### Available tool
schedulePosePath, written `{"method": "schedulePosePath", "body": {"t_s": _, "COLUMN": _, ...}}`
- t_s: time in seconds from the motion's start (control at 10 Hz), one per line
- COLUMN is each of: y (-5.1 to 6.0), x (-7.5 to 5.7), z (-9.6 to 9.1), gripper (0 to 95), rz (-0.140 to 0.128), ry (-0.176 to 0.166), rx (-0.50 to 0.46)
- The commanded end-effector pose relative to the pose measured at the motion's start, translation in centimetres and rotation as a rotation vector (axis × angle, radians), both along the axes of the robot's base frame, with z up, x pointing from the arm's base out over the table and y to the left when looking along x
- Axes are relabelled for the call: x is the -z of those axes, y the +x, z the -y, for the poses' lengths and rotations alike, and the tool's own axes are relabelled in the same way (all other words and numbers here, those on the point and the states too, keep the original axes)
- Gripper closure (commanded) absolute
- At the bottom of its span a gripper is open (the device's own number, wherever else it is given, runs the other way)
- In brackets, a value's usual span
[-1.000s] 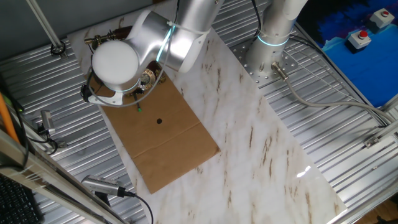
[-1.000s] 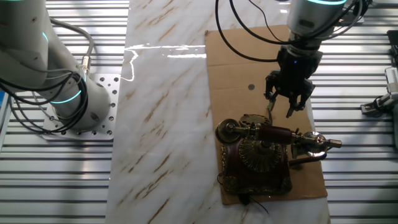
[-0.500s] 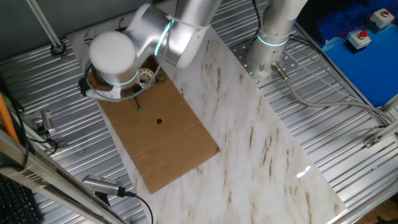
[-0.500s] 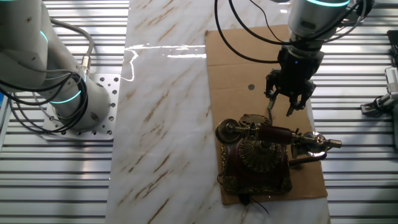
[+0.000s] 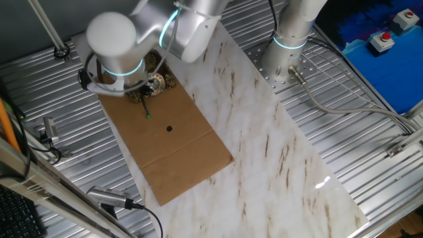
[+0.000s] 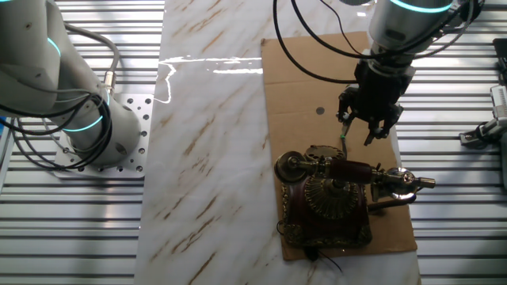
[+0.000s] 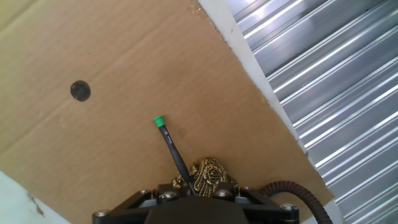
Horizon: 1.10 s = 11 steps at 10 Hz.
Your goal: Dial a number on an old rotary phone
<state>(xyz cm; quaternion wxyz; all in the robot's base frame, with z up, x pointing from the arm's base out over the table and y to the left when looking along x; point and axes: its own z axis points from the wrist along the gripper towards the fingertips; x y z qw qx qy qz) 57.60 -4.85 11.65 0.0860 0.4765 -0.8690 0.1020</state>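
Leaning in from the far side in one fixed view, with the big white wrist joint uppermost and the claw (image 5: 144,99) hidden under it. Sticking out just below the wrist, a thin black stick (image 5: 146,110) with a green tip, pointing down at the cardboard sheet (image 5: 172,152). Peeking out right beside the wrist, the round dial, gold trim and part of the dark red body of the phone (image 5: 157,82); the rest covered by the arm. Further along the cardboard from the stick's tip, a small dark dot (image 5: 169,129).

Hanging straight down in the other fixed view, claw (image 6: 366,127) above bare cardboard, fingers (image 6: 381,127) spread, the stick beneath the tip of the left one. Cannot tell from here whether clamped on it or loose. Just below the claw and apart from it, the phone sitting at the near end of the cardboard: dark red-brown body, round gold dial (image 6: 332,196), handset (image 6: 348,168) lying across the top on its cradle.

Looking along the fingers in the hand view: stick running from the claw's base (image 7: 186,190) up to its green tip over plain cardboard. Right by the base, a gold ornament of the phone. Off to the upper left, the dark dot. Grip not visible.
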Motion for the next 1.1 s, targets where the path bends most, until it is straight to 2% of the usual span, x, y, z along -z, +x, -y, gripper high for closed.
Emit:
{"method": "schedulePosePath", "body": {"t_s": 0.1, "y": 0.03, "x": -0.01, "z": -0.16, "gripper": 57.0, "rz": -0.004, "ry": 0.027, "rx": -0.008}}
{"method": "schedulePosePath", "body": {"t_s": 0.3, "y": 0.03, "x": -0.01, "z": -0.16, "gripper": 57.0, "rz": -0.006, "ry": 0.038, "rx": -0.017}}
{"method": "schedulePosePath", "body": {"t_s": 1.1, "y": -0.06, "x": -0.17, "z": -0.26, "gripper": 57.0, "rz": -0.014, "ry": 0.033, "rx": -0.036}}
